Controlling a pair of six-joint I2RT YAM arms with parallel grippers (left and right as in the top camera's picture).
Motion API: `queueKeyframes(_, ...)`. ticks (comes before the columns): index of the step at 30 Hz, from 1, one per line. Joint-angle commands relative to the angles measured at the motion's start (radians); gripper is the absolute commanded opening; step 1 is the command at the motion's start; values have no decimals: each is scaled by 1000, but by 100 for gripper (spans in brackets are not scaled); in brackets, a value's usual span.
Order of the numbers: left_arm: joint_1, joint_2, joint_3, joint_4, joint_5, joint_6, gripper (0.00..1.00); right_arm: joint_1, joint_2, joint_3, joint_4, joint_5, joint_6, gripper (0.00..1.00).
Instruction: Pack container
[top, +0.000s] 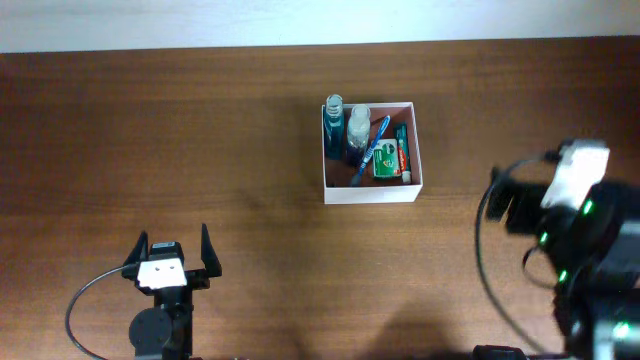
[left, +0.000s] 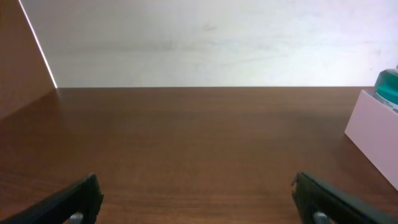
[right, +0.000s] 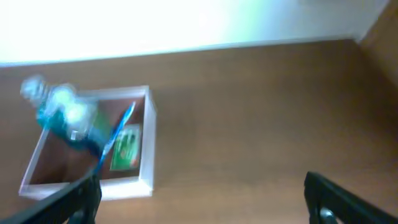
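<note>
The container (top: 370, 190) is a square white-walled box at the table's middle back. It holds two clear bottles with blue liquid (top: 335, 125), a blue toothbrush (top: 371, 150) and a green packet (top: 388, 160). It also shows blurred in the right wrist view (right: 146, 146) and as a pale corner in the left wrist view (left: 373, 134). My left gripper (top: 172, 252) is open and empty near the front left, jaws wide in its wrist view (left: 199, 199). My right gripper (right: 202, 199) is open and empty, right of the container; the overhead view shows it blurred.
The right arm's body (top: 575, 240) with cables fills the right front corner. The left arm's base and cable (top: 150, 320) sit at the front left. A pale wall (left: 211, 43) stands behind the table's far edge.
</note>
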Motion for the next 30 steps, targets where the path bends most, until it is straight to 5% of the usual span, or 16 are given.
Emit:
queueKeyframes(1, 5, -8, 0, -6, 11, 14, 99, 6, -148, -181, 94, -125, -2, 99)
queueKeyframes(13, 5, -8, 0, -6, 11, 14, 99, 97, -581, -691, 505, -195, -3, 99)
queueKeyframes(30, 5, -8, 0, -6, 11, 14, 99, 98, -750, -857, 676, -195, 16, 99)
